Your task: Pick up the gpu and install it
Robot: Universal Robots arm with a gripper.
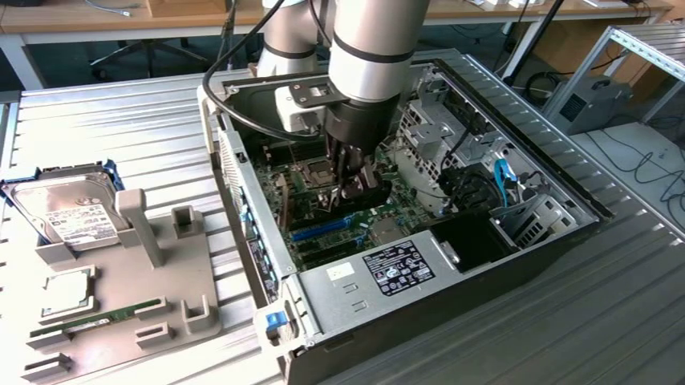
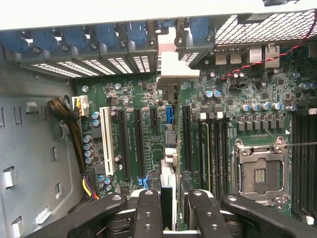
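In the wrist view the gpu point(image 2: 169, 157) shows edge-on as a slim dark card, and its silvery end bracket point(image 2: 173, 67) reaches the case's rear slot openings. My gripper point(image 2: 168, 201) is shut on it, with one black finger point(image 2: 147, 210) on each side. The card stands upright over the green motherboard point(image 2: 233, 99), in line with a long blue slot point(image 2: 168, 115). Whether it sits in the slot I cannot tell. In the exterior view the gripper point(image 1: 355, 178) reaches down into the open PC case point(image 1: 450, 313) with the dark gpu point(image 1: 362, 199) under it.
Long black expansion slots point(image 2: 130, 144) and a white slot point(image 2: 105, 141) lie beside the card, and the bare CPU socket point(image 2: 260, 171) is on its other side. The power supply point(image 1: 396, 269) fills the near end of the case. At the exterior view's left, a grey fixture point(image 1: 128, 265) holds a hard drive point(image 1: 70, 215) and a memory stick point(image 1: 96, 318).
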